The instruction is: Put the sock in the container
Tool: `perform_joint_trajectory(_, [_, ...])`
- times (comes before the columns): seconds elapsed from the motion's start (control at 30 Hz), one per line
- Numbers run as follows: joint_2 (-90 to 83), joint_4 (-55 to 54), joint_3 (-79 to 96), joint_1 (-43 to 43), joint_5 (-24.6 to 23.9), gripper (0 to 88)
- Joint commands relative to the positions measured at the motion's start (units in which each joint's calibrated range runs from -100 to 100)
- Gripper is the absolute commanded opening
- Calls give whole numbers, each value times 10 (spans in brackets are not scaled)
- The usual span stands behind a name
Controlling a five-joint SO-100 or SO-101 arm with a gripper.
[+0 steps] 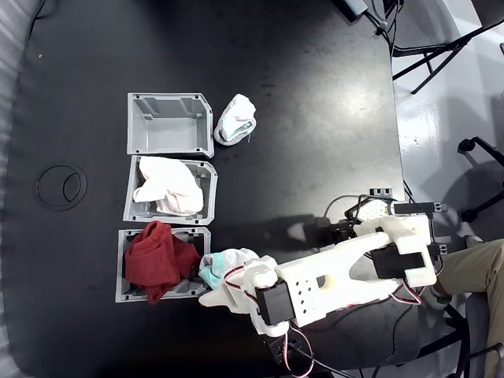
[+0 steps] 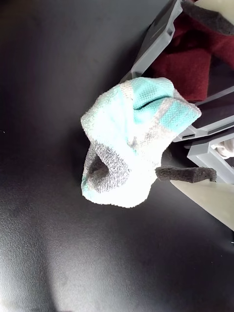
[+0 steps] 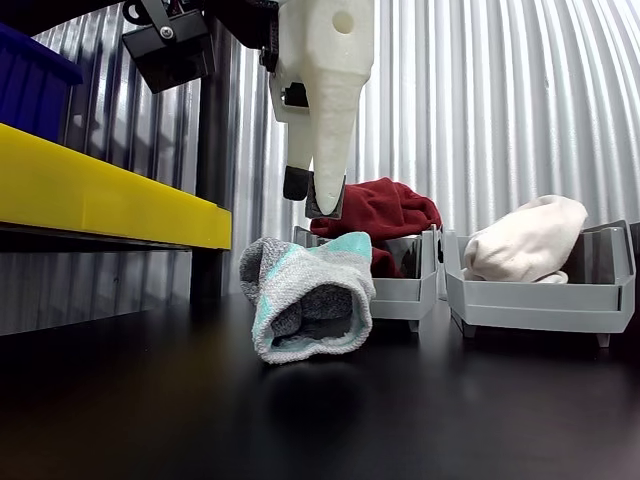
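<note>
Fixed view: we judge the main risk to be a drop into the nearest bin (image 1: 124,268), already holding red cloth (image 1: 157,260), since the empty container (image 1: 169,124) lies well beyond the gripper (image 3: 317,205). We see the sock (image 3: 305,297) resting on the table (image 3: 150,400) just below the fingertips, ungrasped; they stand wide open.

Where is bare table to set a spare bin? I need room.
Free: the black table right of the small folded sock, and left of the three bins. Crowded: beside the red-cloth bin, where the balled sock and gripper sit.
</note>
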Motion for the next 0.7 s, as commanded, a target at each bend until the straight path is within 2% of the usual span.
perform_joint_trajectory(0.0, [-4,12,-15,4,3,463])
perform_joint_trajectory(0.43, [72,24,-34,10,5,463])
perform_joint_trajectory(0.67, [76,22,-37,0,25,462])
